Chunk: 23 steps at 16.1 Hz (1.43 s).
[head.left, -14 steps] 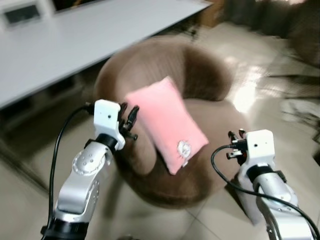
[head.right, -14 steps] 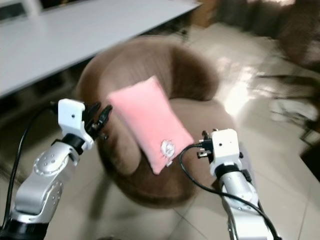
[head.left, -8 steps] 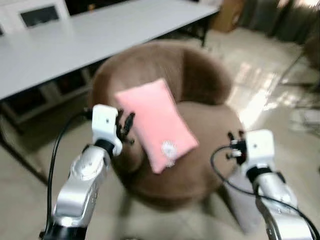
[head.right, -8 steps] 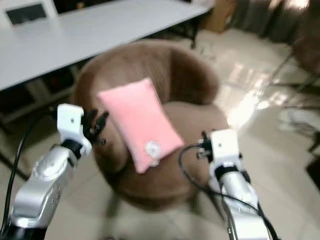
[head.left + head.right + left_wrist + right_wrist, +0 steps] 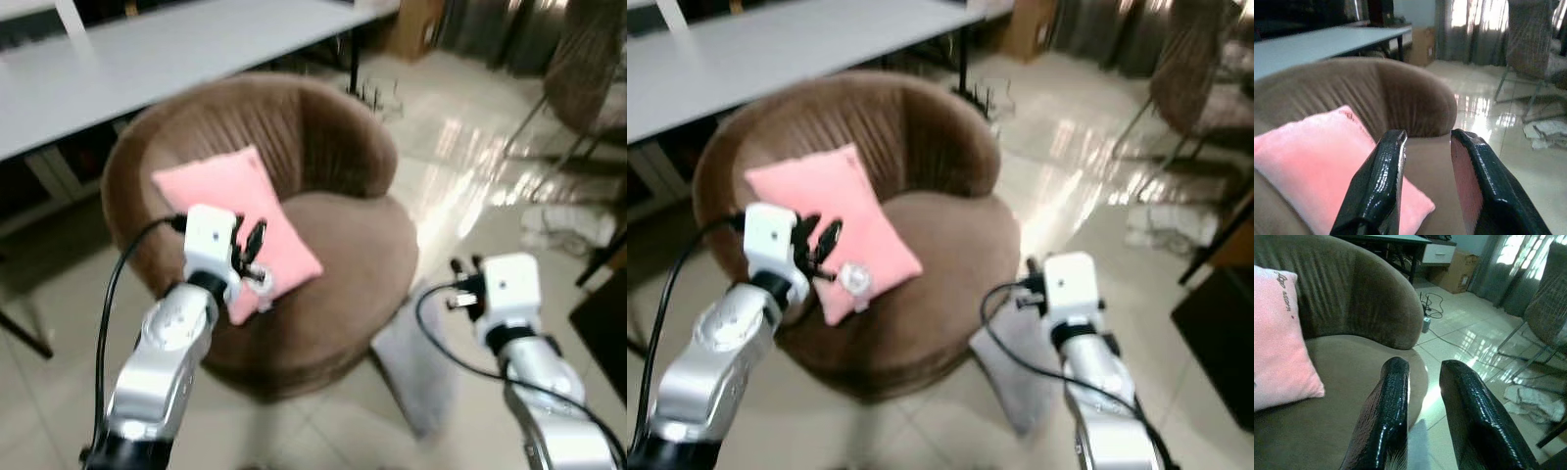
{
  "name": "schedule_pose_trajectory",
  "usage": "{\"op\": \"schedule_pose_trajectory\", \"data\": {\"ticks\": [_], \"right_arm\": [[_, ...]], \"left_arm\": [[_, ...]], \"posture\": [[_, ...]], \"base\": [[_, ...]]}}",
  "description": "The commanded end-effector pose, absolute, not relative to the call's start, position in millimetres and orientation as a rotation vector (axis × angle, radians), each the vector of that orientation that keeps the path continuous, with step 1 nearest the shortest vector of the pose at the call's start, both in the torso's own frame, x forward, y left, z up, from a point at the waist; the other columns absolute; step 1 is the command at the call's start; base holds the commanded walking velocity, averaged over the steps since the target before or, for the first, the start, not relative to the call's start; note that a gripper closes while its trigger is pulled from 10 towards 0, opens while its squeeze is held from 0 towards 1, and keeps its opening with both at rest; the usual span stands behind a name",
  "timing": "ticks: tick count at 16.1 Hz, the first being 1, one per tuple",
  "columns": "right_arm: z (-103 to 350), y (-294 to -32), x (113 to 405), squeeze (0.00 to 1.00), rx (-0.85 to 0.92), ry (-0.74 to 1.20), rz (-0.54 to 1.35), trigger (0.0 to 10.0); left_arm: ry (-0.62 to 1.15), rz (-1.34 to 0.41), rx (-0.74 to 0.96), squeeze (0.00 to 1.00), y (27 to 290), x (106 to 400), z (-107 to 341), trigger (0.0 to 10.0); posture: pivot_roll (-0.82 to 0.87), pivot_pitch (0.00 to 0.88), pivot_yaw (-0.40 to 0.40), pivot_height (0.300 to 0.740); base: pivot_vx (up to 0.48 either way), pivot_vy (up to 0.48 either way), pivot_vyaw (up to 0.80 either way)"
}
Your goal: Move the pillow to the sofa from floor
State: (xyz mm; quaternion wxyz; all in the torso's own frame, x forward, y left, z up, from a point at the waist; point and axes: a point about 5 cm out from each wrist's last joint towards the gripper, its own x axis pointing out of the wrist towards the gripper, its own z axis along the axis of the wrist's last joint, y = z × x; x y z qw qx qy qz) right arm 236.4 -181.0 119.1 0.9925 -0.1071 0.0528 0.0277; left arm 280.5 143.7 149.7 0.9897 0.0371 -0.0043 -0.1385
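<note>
Leaning against the left inner wall of the round brown fabric sofa chair point(image 5: 323, 245), the pink rectangular pillow point(image 5: 235, 211) is seen. Both the left gripper point(image 5: 1427, 191) and right gripper point(image 5: 1422, 416) are held slightly spread, empty, touching nothing.

Both arms are silver metal with rounded, jointed segments; the left forearm carries a round disc dotted with small screws. Each wrist ends in a white boxy housing with one dark dot on its face. A thin black cable loops out from each housing and trails back along the arm. The left gripper point(image 5: 1425, 186) and right gripper point(image 5: 1422, 421) each have two long, glossy black fingers with a pebbled texture.
</note>
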Motion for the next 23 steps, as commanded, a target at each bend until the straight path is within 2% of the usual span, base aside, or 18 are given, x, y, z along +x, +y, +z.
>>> {"op": "schedule_pose_trajectory", "data": {"ticks": [1,23], "right_arm": [[121.6,-174.4,239.4,0.0,-0.2,0.087,0.071,10.0],[117.6,-173.3,236.9,0.0,-0.232,0.086,0.115,10.0]], "left_arm": [[0.002,-0.261,0.094,0.0,150.5,280.6,148.3,10.0],[0.003,-0.287,0.113,0.0,146.3,279.6,144.3,10.0]], "posture": [[-0.05,0.03,0.047,0.74],[-0.05,0.004,0.052,0.74]], "base": [[0.0,-0.48,0.8],[0.0,-0.48,0.75]]}}
